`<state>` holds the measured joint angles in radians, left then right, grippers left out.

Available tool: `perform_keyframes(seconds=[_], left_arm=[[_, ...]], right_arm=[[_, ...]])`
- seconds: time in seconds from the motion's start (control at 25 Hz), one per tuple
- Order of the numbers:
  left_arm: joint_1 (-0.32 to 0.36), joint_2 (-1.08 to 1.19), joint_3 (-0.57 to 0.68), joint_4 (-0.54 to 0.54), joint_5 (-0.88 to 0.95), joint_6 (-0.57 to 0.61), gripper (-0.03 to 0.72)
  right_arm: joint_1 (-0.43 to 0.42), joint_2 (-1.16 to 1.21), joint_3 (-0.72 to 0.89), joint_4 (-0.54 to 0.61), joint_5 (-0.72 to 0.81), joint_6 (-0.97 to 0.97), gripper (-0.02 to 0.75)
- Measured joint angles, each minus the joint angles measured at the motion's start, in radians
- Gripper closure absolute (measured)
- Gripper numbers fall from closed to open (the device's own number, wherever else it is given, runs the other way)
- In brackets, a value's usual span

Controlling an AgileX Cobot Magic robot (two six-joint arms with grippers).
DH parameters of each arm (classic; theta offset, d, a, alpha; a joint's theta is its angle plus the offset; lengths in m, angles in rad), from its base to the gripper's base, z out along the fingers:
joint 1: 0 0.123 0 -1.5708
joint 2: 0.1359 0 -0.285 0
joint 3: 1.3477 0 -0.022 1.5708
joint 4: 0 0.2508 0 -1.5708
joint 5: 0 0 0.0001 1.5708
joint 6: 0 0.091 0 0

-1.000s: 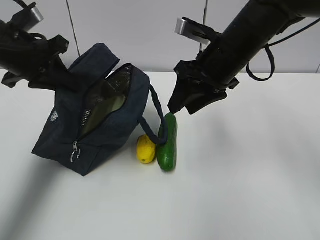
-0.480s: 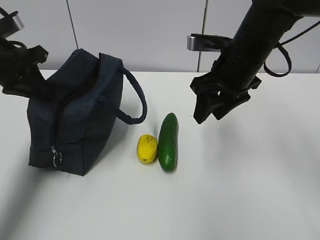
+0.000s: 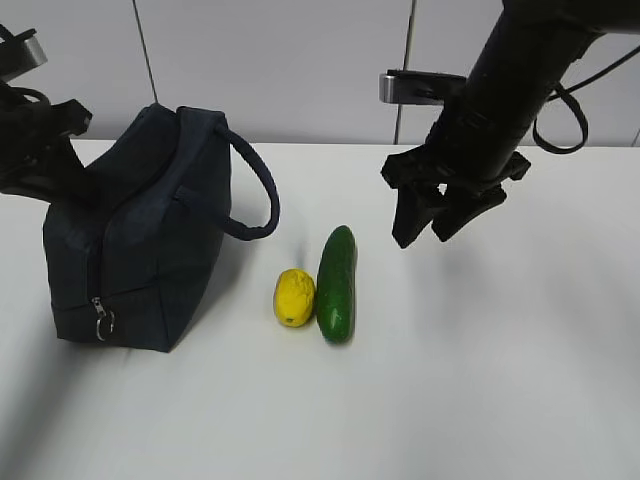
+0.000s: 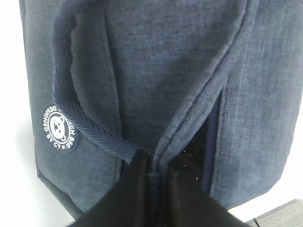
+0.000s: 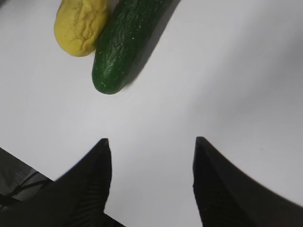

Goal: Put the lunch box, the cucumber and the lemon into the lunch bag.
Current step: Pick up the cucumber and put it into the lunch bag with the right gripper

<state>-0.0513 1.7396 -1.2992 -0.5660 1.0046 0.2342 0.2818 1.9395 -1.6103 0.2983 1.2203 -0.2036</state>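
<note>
Since a second ago: lunch bag swung upright near tabletop's left edge. Left wrist: left gripper pinched on bag fabric. Right wrist: right gripper spread, empty, near cucumber and lemon.

The left arm reaches in from the 9 o'clock edge of the exterior view, its left gripper pinched tight on a seam of the lunch bag fabric, jaws pressed together. The right arm slants down from 1 o'clock, wrist bent; the right gripper hangs above the bench with jaws spread apart, empty, tips pointing down toward 7 o'clock.
</note>
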Motion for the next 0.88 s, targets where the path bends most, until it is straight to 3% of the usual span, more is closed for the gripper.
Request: perform_keyframes(seconds=[0.36,0.88], left_arm=[[0.0,0.0,0.0,0.0,0.0,-0.024,0.669],[0.0,0.0,0.0,-0.026,-0.051,-0.028,0.663]], right_arm=[[0.028,0.009,0.0,-0.02,-0.156,0.261,0.324],[0.044,0.141,-0.001,0.072,-0.322,0.296,0.323]])
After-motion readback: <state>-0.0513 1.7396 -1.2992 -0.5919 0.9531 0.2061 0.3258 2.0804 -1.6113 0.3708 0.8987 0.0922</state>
